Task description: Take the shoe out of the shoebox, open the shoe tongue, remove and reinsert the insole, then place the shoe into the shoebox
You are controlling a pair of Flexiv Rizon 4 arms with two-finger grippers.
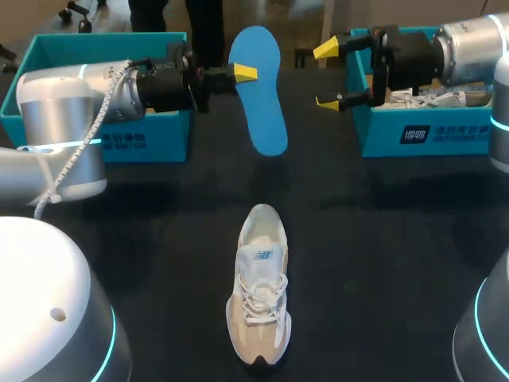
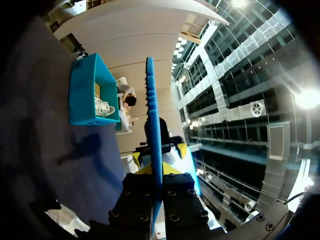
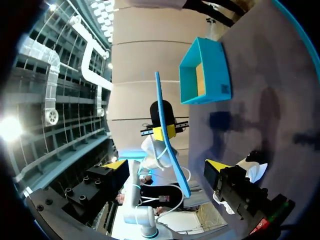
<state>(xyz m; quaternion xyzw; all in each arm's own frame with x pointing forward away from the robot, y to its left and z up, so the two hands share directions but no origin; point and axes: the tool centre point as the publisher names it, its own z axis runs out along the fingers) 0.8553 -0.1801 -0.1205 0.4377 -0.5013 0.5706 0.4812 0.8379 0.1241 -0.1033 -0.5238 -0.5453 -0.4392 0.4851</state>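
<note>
A blue insole (image 1: 260,87) hangs above the table's far middle, with my left gripper (image 1: 241,73) shut on its upper edge. From the left wrist it appears edge-on as the insole (image 2: 151,115) clamped in the left gripper (image 2: 156,172). My right gripper (image 1: 328,76) is open just right of the insole, not touching it. In the right wrist view the insole (image 3: 159,102) stands ahead of my open right gripper (image 3: 167,165), with the left gripper (image 3: 164,131) on it. The beige-and-white shoe (image 1: 258,286) lies on the table (image 1: 382,239) near the front, toe pointing toward me.
A teal shoebox (image 1: 151,135) stands at the back left behind my left arm. A second teal shoebox (image 1: 421,131) at the back right holds another shoe (image 1: 433,97); my right arm hovers over it.
</note>
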